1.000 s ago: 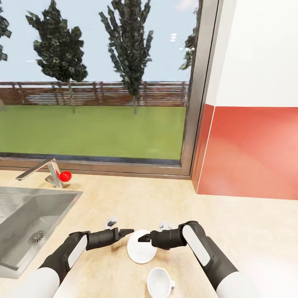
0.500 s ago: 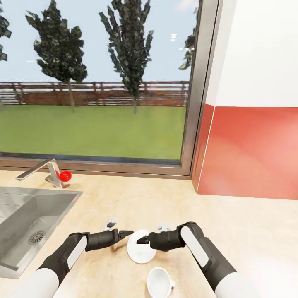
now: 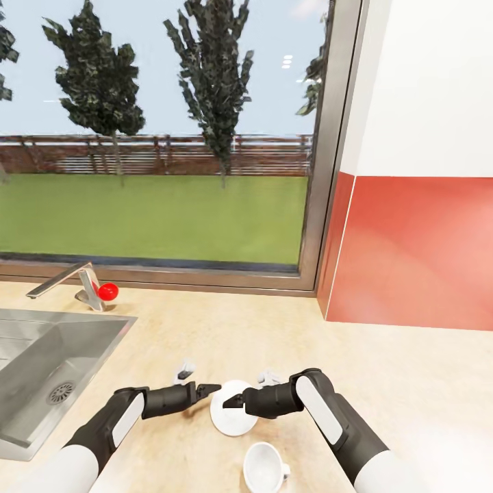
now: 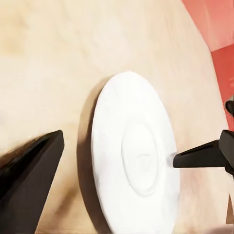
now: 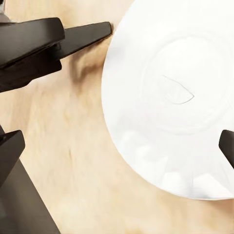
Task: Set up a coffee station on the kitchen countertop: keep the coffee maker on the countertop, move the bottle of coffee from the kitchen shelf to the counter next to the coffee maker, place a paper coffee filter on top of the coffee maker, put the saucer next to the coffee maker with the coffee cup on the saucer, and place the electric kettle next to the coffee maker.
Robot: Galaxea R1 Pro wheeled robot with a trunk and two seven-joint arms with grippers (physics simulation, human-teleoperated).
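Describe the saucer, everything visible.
The saucer is a small round white plate, matte and ceramic-looking, with a shallow raised rim and a faint circular well at its centre. It is empty and lies flat on the light wood-look kitchen countertop. The left gripper sits at one edge and the right gripper reaches over the opposite rim; whether either touches it cannot be told. The coffee cup stands apart from it, nearer the robot.

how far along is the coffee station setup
Early. The saucer lies on the kitchen countertop with the coffee cup beside it, not on it. Both tools flank the saucer: left tool, right tool. Still left: seating the cup and the other items.
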